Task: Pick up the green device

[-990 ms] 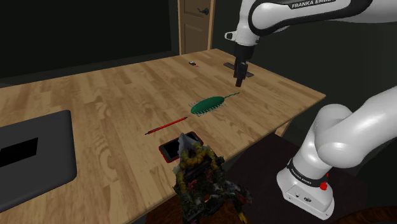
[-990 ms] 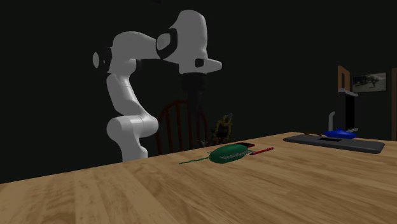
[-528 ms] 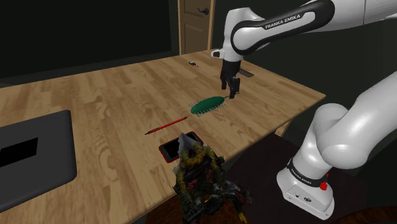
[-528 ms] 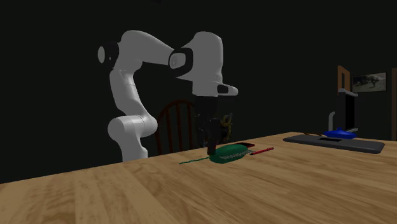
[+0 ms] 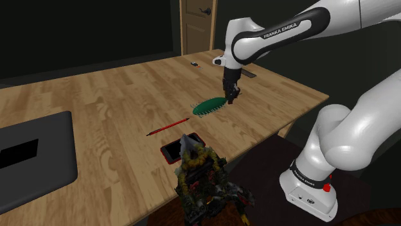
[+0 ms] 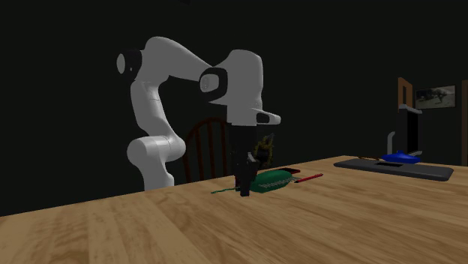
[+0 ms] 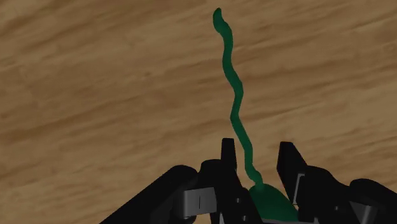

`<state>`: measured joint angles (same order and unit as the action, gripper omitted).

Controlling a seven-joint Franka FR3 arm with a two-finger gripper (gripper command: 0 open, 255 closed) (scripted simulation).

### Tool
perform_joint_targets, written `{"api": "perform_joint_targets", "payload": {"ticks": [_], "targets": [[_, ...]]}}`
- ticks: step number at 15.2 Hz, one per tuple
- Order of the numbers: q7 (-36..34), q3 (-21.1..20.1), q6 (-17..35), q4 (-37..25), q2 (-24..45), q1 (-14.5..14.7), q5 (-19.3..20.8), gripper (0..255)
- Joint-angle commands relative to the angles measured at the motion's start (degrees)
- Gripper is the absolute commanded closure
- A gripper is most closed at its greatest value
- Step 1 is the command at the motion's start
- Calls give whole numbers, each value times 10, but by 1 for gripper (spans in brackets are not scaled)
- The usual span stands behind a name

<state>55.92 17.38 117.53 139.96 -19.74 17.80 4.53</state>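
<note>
We see the gripper [image 7: 258,154] low over the table [image 5: 115,96], fingers apart on both sides of the tail of the green device [image 7: 270,203].

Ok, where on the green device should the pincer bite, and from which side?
Grip the green device at the narrow end of its flat oval body, where the wavy tail begins, from straight above. It lies flat on the table, so only its edges can be pinched; the tail looks too thin. The open pincer straddles that spot.
</note>
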Motion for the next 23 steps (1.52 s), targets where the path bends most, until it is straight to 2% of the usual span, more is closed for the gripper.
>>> {"api": "perform_joint_targets", "payload": {"ticks": [1,8,23], "targets": [[0,0,1,1,0,0,0,255],[0,0,1,0,0,0,0,255],[-7,-12,-121,-89,-33,1,0,255]]}}
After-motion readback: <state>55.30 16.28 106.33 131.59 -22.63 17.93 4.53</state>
